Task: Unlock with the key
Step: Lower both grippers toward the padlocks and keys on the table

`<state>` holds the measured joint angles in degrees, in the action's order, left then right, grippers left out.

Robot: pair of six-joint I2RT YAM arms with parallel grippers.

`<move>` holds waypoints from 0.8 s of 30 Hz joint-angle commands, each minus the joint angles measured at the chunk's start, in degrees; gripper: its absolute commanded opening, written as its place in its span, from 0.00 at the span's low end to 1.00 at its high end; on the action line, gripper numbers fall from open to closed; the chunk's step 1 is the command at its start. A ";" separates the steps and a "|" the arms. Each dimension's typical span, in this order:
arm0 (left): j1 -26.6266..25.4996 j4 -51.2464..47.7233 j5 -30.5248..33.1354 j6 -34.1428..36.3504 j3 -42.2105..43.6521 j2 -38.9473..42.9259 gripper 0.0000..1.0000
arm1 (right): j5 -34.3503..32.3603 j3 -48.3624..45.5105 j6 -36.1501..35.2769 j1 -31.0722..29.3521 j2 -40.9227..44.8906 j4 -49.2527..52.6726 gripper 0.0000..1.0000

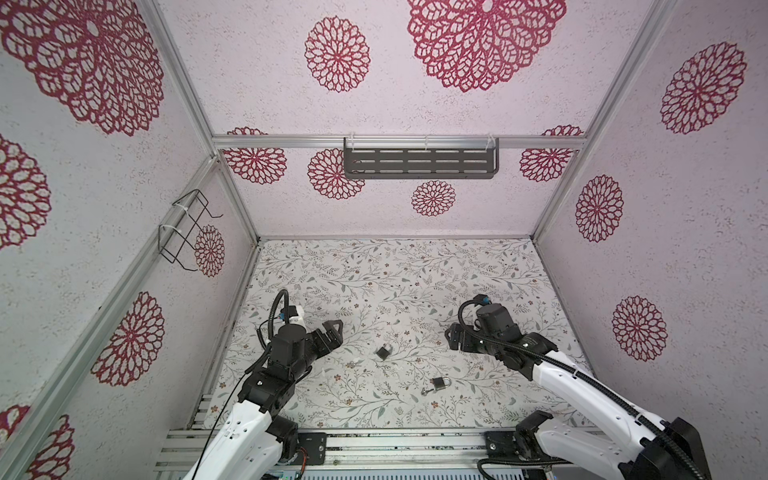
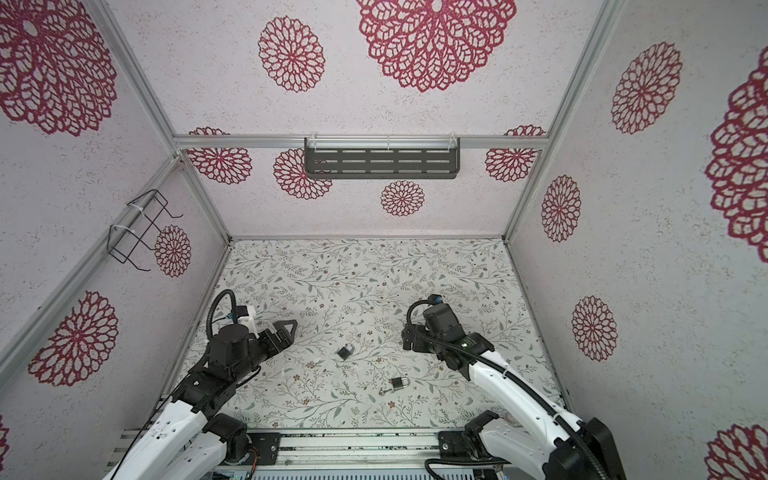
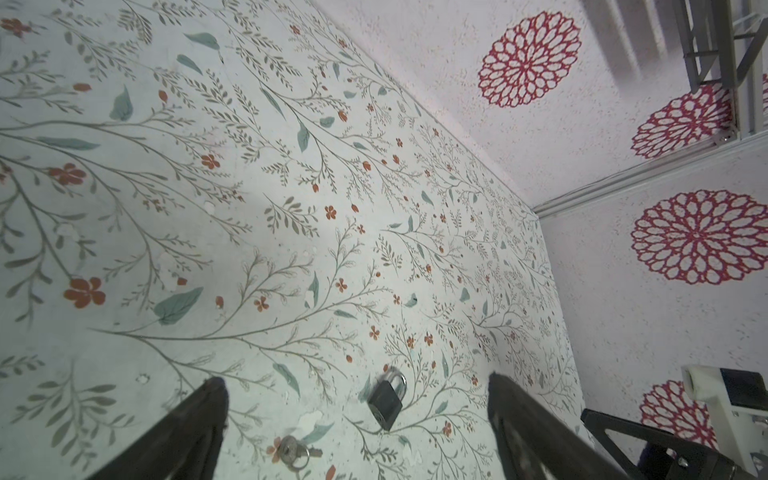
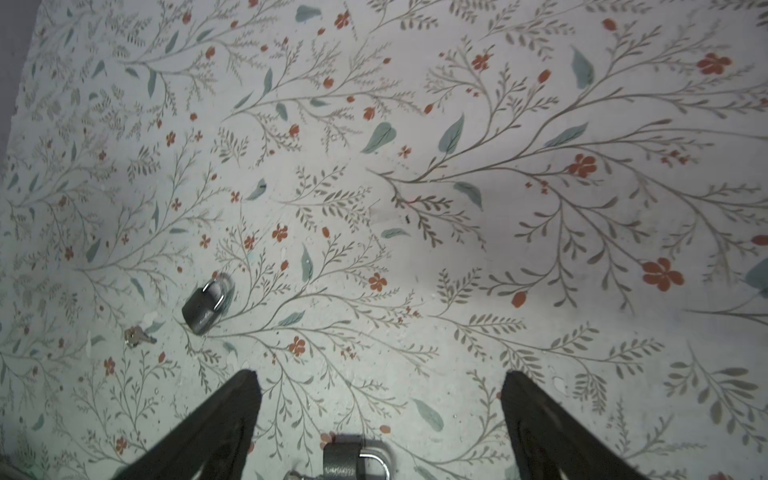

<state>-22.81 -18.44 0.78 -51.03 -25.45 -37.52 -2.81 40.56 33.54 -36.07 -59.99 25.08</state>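
Your floral table (image 1: 415, 282) carries two padlocks. The far padlock (image 1: 383, 352) lies between the arms, with a loose key (image 1: 353, 364) near it. The near padlock (image 1: 439, 383) has a second key (image 1: 424, 390) touching its body. Your left gripper (image 3: 355, 379) and right gripper (image 4: 380, 374) hover above the table with jaws spread wide, holding nothing.

nearer padlock (image 4: 343, 459) cut off by right wrist view's edge
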 commanded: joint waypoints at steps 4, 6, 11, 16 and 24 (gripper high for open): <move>-7.44 -1.78 3.61 -4.52 -2.14 -0.95 1.00 | -6.51 3.27 6.40 -11.92 -3.67 5.22 0.87; -9.90 -1.56 5.14 -5.81 -2.06 -1.53 1.00 | -7.47 3.66 8.41 -15.24 -5.17 5.62 0.85; -16.46 0.08 8.54 -8.24 -2.05 -4.24 1.00 | -8.78 4.09 13.02 -22.25 -8.40 5.11 0.81; -21.08 1.70 11.33 -11.75 -1.65 -6.54 1.00 | -9.02 3.38 17.81 -27.10 -10.10 4.11 0.72; -26.36 4.32 15.18 -15.94 -0.93 -8.91 1.00 | -8.98 1.80 21.23 -31.94 -13.25 1.79 0.56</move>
<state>-47.90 -16.82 12.99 -63.90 -26.30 -46.06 -10.52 42.85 51.46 -66.87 -72.93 27.90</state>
